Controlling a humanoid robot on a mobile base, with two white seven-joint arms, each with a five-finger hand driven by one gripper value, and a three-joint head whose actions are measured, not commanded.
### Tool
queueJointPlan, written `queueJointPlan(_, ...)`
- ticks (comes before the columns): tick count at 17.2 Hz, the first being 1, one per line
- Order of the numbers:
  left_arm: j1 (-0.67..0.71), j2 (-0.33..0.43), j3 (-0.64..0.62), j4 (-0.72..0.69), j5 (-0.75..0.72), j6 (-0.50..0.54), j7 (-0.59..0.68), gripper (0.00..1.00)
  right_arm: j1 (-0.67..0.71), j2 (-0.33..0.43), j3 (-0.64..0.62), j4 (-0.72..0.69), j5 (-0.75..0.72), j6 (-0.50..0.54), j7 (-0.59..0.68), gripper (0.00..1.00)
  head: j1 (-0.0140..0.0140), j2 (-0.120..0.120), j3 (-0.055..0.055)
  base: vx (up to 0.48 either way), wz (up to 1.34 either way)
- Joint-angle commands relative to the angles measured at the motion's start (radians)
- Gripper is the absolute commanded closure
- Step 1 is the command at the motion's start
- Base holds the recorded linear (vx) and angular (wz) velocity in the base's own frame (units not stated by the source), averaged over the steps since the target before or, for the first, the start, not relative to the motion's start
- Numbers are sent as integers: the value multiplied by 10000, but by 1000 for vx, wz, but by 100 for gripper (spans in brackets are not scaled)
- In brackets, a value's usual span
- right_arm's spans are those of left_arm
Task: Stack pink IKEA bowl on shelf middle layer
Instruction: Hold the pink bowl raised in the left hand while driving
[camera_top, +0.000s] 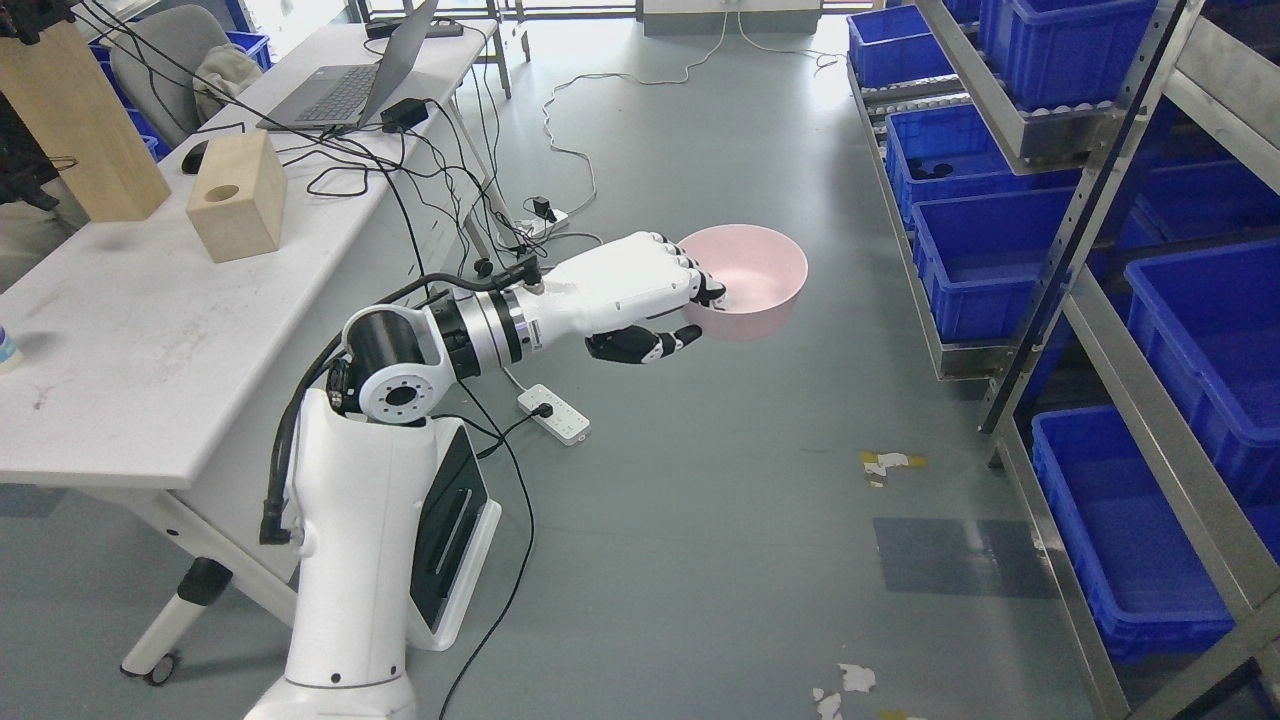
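A pink bowl (752, 279) hangs upright in the air over the grey floor, near the middle of the head view. My left hand (690, 312) is shut on its near rim, with the fingers curled over the edge into the bowl and the thumb under its side. The left arm reaches out from the lower left. A metal shelf (1090, 200) with blue bins stands to the right of the bowl, apart from it. No right arm shows.
A white table (150, 330) at left carries two wooden blocks (237, 196), a laptop (350, 90) and tangled cables. A white power strip (553, 413) lies on the floor below my arm. Blue bins (985, 262) fill the shelf levels.
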Motion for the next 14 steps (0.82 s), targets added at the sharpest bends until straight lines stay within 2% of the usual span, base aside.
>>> queueJointPlan(1,1,175,3,-4,0,-11,0,97,215,-175,0,-175,0,6,-1,0,0,0,0,85,-6)
queueJointPlan(9,1,175,4,-4,15,-11,0,97,215,-175,0,-175,0,6,-1,0,0,44,0,97,-135)
queueJointPlan(14,-14,175,-317,-65,229,-11,30,97,215,-175,0,-175,0,6,-1,0,0,44,0,80,-894)
